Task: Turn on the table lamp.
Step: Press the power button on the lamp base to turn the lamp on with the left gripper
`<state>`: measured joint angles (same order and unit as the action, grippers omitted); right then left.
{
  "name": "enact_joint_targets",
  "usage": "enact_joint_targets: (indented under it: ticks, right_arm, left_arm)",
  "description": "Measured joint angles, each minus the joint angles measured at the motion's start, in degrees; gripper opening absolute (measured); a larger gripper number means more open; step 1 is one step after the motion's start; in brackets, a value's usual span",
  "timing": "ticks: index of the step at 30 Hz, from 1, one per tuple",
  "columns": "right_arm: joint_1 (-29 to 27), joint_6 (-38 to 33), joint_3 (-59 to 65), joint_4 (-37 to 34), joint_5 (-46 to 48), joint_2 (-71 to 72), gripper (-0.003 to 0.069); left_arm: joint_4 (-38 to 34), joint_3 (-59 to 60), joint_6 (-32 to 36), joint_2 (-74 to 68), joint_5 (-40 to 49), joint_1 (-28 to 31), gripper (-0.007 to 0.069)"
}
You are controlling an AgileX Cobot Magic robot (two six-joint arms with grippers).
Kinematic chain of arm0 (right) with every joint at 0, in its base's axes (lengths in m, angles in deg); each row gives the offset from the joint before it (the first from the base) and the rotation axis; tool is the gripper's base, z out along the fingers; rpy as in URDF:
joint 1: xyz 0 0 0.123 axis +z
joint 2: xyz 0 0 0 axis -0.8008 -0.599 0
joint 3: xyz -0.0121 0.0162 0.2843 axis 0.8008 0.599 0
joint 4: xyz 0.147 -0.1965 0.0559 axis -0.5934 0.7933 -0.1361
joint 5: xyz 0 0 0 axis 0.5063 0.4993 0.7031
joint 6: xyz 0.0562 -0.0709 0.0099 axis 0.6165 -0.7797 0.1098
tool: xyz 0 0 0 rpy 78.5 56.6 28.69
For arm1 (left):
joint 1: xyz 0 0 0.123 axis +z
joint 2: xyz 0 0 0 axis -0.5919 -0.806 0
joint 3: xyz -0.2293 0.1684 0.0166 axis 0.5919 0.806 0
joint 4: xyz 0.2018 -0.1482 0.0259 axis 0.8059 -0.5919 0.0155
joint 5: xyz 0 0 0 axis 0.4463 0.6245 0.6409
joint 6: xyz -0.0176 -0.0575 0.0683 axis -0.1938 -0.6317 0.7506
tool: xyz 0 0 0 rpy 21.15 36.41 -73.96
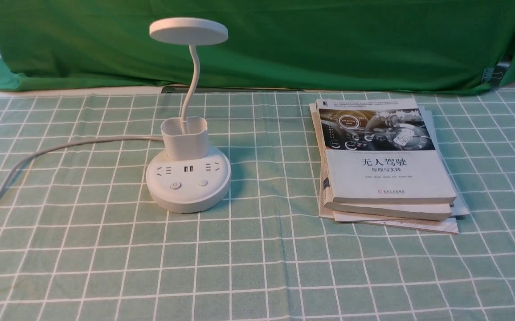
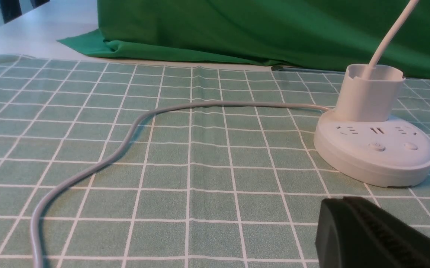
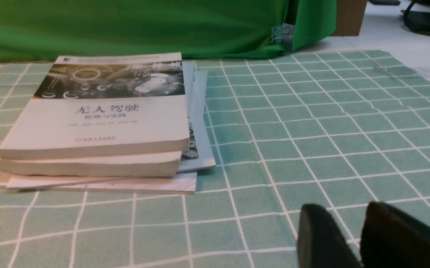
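The left gripper (image 2: 343, 203) shows in the left wrist view with its dark fingers pressed together and nothing between them; in the front view only a dark tip of that arm enters at the near left corner. A grey cord (image 1: 79, 141) curves in from the left edge, over the green checked cloth (image 1: 266, 258), and runs to the back of the lamp. The lamp (image 1: 188, 196) stands upright on the cloth, left of the middle and well apart from the near edge of the front view. Its round white base carries sockets and two buttons (image 1: 175, 185), with a cup (image 1: 186, 142) at its back; a thin bent neck (image 1: 193, 84) rises from the cup to a flat disc head (image 1: 188, 31). Behind the cloth hangs a green curtain (image 1: 284, 44). Right of the lamp, well apart from it, lies a stack of books (image 1: 386, 174), the top one with a dashboard picture on its white cover. Further right, a clip (image 1: 492, 75) grips the curtain. The right gripper (image 3: 352, 223) shows in the right wrist view, its blurred dark fingers spread, with only cloth visible between them.
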<state>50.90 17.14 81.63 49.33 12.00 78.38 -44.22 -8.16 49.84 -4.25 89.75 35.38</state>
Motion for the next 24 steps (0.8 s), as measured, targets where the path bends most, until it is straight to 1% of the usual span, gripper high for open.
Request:
enact_joint_targets:
  ticks: [5,16,24]
  right_arm:
    - [0.00,0.00,0.00,0.00,0.00,0.00,0.0240]
    - [0.00,0.00,0.00,0.05,0.06,0.00,0.0240]
    - [0.00,0.00,0.00,0.05,0.06,0.00,0.0240]
  left_arm:
    - [2.84,0.00,0.00,0.00,0.00,0.00,0.0001]
    - [3.58,0.00,0.00,0.00,-0.36,0.00,0.0001]
    - [2.94,0.00,0.00,0.00,-6.40,0.00,0.0001]
